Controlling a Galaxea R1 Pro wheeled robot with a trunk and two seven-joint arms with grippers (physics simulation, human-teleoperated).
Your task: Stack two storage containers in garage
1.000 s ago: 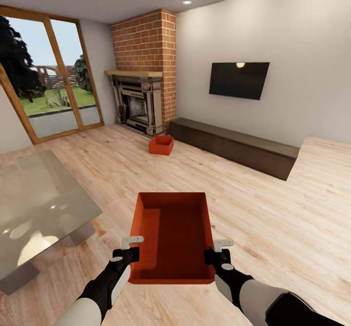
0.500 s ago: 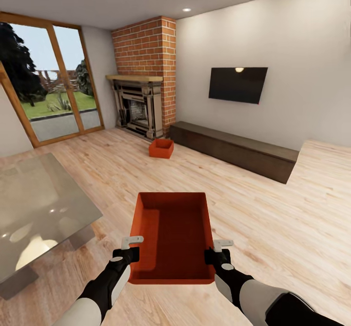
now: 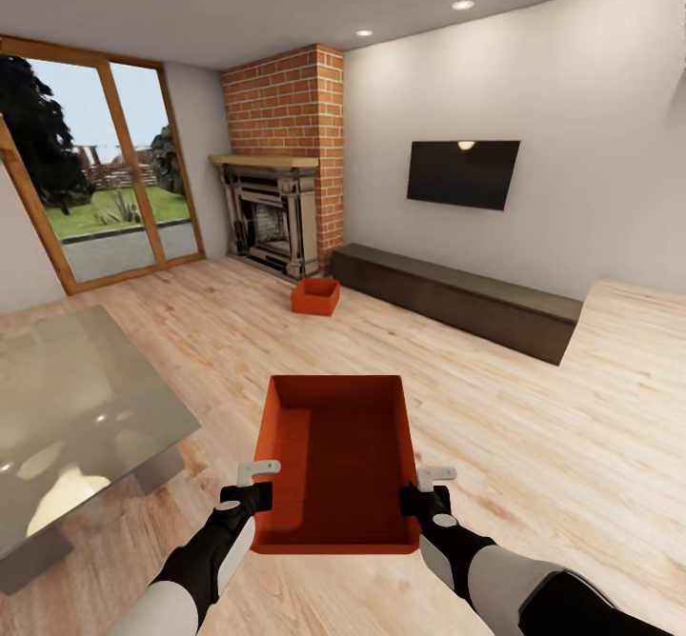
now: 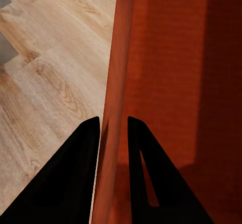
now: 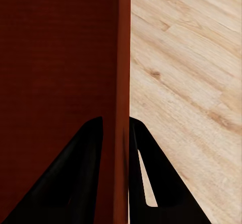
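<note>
Storage container number one, an orange-red open tray [image 3: 335, 460], is held level in front of the robot, above the light wood-plank floor [image 3: 534, 427] of the living room. Its interior is empty. The left gripper [image 3: 255, 486] clamps the tray's left wall, and in the left wrist view its two dark fingers [image 4: 83, 168] sit one on each side of that thin wall [image 4: 117, 83], closed on it. The right gripper [image 3: 427, 489] does the same on the opposite wall; the right wrist view shows its fingers [image 5: 83, 173] pinching the wall edge [image 5: 122, 73] between them. Both grips sit near the end of the tray nearest the robot.

The second storage container [image 3: 315, 296] rests on the floor well away from the robot, near the foot of the red-brick fireplace [image 3: 282, 155] and just beside the far end of a long low dark bench [image 3: 457, 299]. At this distance it is hard to tell whether it touches either one. A black wall screen [image 3: 464, 173] hangs above the bench. A glossy grey table [image 3: 76, 417] stands to the robot's left, and tall glass doors [image 3: 105, 169] look out on a garden.

The step in hand appears to be carrying the first tray out toward the garage, which is not in sight. The next move likely calls for turning the base toward an exit while keeping both grips firm and the tray level, so the thin walls do not slip from the fingers.
</note>
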